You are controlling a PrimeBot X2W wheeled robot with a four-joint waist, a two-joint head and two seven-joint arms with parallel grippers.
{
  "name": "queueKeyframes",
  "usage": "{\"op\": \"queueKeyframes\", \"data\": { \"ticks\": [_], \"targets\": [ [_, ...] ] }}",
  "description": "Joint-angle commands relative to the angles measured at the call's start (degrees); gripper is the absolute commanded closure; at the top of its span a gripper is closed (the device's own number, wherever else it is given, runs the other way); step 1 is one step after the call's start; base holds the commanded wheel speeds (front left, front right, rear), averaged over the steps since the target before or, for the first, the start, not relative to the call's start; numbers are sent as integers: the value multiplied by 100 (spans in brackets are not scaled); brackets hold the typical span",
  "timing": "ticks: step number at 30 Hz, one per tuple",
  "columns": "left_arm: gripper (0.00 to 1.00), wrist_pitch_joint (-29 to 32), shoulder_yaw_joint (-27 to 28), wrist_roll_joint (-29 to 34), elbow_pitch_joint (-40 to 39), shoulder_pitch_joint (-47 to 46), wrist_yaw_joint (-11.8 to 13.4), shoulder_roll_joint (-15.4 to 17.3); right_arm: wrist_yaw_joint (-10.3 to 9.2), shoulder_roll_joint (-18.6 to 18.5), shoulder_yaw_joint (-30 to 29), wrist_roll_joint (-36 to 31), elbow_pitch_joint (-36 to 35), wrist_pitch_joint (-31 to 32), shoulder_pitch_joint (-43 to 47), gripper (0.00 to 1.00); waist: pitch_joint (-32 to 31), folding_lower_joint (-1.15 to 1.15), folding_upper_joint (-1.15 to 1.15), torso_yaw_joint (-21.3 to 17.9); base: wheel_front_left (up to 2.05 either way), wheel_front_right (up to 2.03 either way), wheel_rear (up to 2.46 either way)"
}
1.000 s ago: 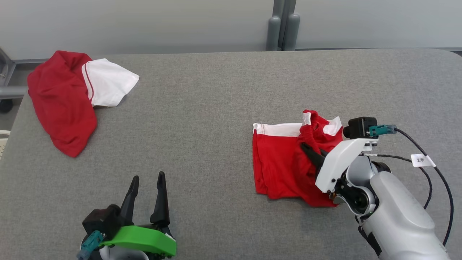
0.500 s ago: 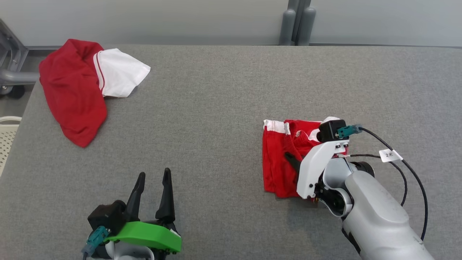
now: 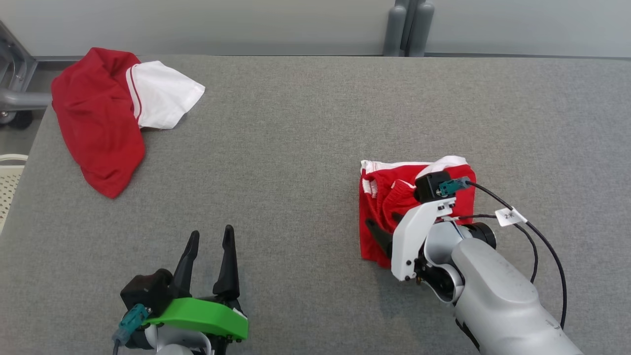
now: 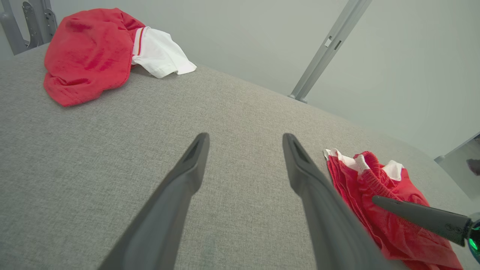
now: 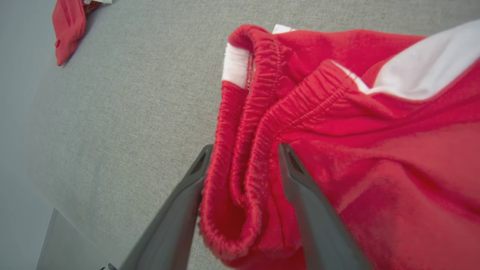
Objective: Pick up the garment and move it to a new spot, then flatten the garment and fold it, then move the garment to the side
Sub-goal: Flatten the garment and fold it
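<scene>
Just now the right fingers [image 5: 180, 210] were released from the folded garment's [image 5: 375, 180] waistband, left fingers [image 4: 180, 187] kept spread; folding was judged finished, side move remaining.

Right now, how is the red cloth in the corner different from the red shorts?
The cloth lies crumpled at the table's far left corner; the shorts lie folded at the right. The cloth lies alone; the right gripper straddles the shorts' waistband. Both are red and white.

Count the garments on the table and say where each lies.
2. The crumpled garment lies at the table's far left corner; the folded garment lies at the right, under the right gripper.
</scene>
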Motion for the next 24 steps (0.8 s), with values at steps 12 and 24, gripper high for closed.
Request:
{"op": "queueKeyframes", "data": {
  "ticks": [12, 24],
  "targets": [
    [0, -13, 138, 84, -48, 64, -14, 18, 2, -169, 336, 47, -475, -851, 67, 0, -139, 0, 0, -328, 0, 0, 0],
    [0, -12, 117, 133, -233, 206, 47, 28, 2, -420, -588, -538, -1240, -1998, 528, 0, -239, 0, 0, -684, 0, 0, 0]
  ]
}}
